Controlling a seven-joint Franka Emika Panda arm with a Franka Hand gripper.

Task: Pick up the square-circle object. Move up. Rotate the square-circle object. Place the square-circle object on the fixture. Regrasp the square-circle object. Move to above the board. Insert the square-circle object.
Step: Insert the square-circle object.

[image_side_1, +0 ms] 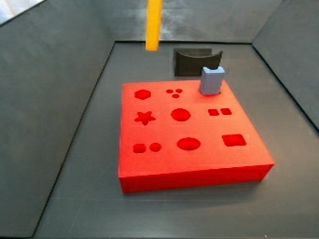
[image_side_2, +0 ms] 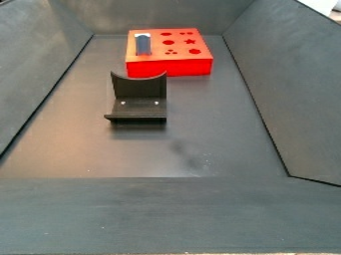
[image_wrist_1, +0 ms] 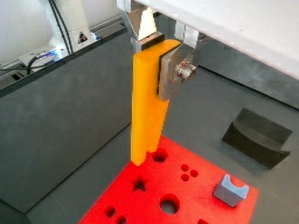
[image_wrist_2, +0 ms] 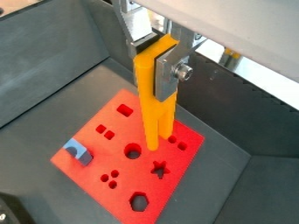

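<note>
My gripper is shut on the upper end of the square-circle object, a slim yellow bar that hangs upright from the silver fingers. In both wrist views its lower end hovers over the board, a red slab with darker cutouts. The gripper holds the bar above the board. A side view shows only the bar, high over the far left of the board; the gripper is out of frame there. The black fixture stands on the floor behind the board. The bar is absent beside the fixture and board.
A pale blue-grey block stands upright in the board near the fixture; it also shows as the block, the block and the block. Dark sloping walls enclose the grey floor.
</note>
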